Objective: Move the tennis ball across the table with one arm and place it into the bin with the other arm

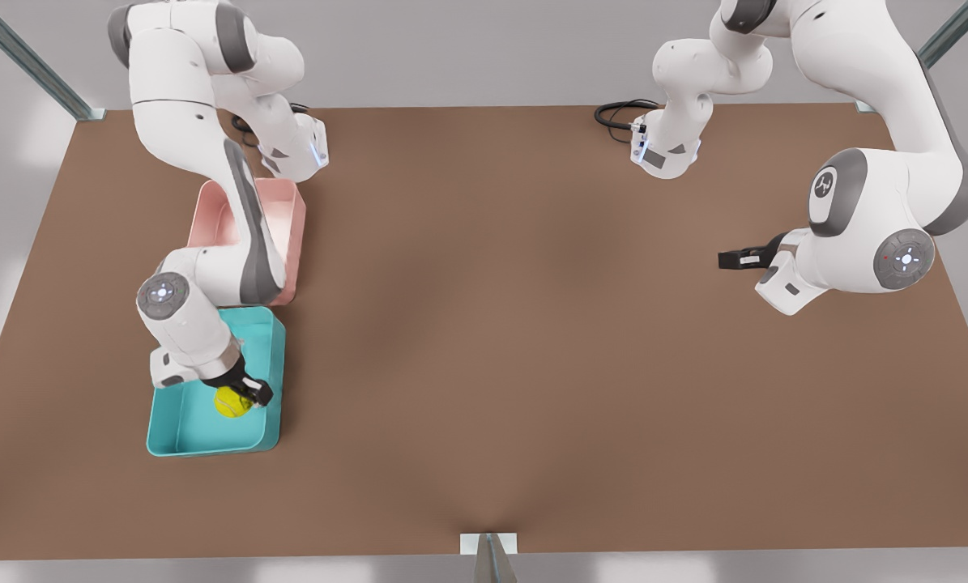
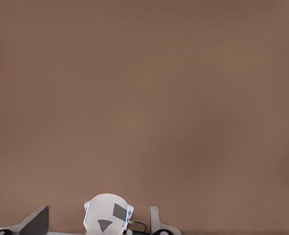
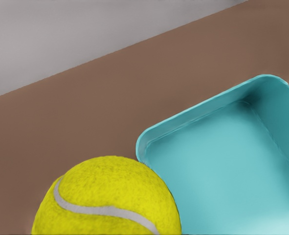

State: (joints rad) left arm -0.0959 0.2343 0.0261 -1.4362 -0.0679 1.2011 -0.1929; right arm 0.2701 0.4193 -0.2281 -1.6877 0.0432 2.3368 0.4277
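The tennis ball (image 1: pixel 228 402) is yellow-green and sits between the black fingers of my right gripper (image 1: pixel 240 397), which is shut on it over the teal bin (image 1: pixel 208 445) at the front view's left. The right wrist view shows the ball (image 3: pixel 110 196) close up beside the bin's corner (image 3: pixel 149 137), with the bin's floor bare. My left gripper (image 1: pixel 739 258) waits above the brown table (image 1: pixel 492 324) at the front view's right, far from the ball. Mostly bare table (image 2: pixel 144 98) shows in the left wrist view, with a white robot hand and a black cable at the bottom edge.
A pink tray (image 1: pixel 285 219) lies just behind the teal bin, partly covered by the right arm. A black cable (image 1: pixel 617 113) is coiled at the table's far edge near an arm base (image 1: pixel 666 154). Metal frame posts stand at the table's corners.
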